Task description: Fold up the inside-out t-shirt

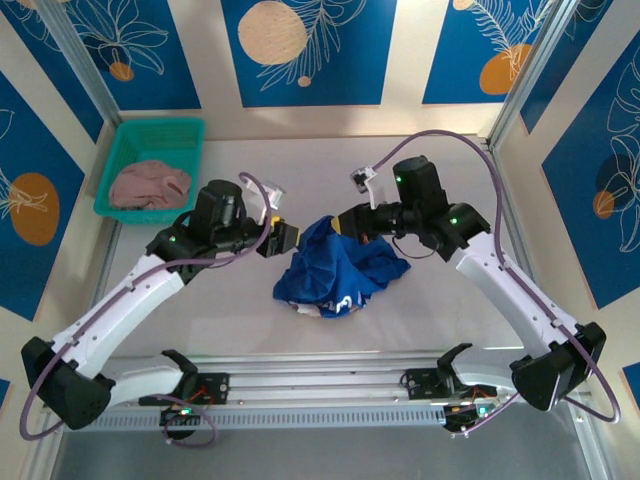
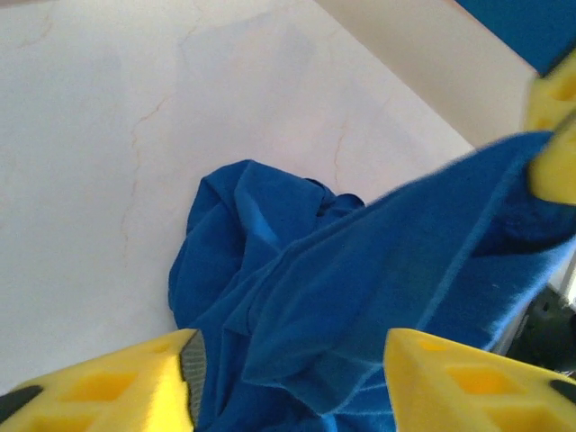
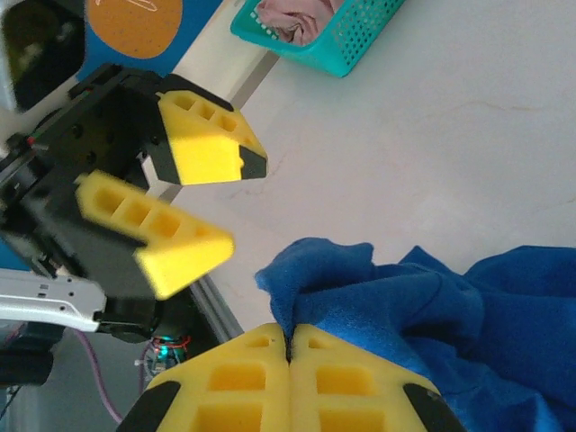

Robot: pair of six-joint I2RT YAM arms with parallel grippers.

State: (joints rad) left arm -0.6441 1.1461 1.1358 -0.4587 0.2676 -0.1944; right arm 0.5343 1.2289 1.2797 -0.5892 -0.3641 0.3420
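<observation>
The right gripper (image 3: 288, 335) was fully closed, its yellow fingers (image 3: 351, 378) pressed flat together on a raised fold at the edge of the blue t-shirt (image 1: 335, 270), which it held lifted a little above the heap. From the left wrist view that fold ran taut up to the same gripper at the upper right. The left gripper (image 3: 236, 202) stood facing it just off the shirt's left edge, its jaws parted and nothing between them; from its own camera the two fingers (image 2: 135, 382) straddled loose cloth lying below without pinching it. The shirt itself sat bunched in a crumpled mound near the middle of the table (image 1: 230, 300), between the two wrists, with no edge laid flat. Bare tabletop lay open on the left and on the near side, down to the rail (image 1: 320, 385) by the arm bases. The teal basket (image 1: 160, 124) holding a pink garment (image 1: 150, 183) sat in the far left corner, well apart.
</observation>
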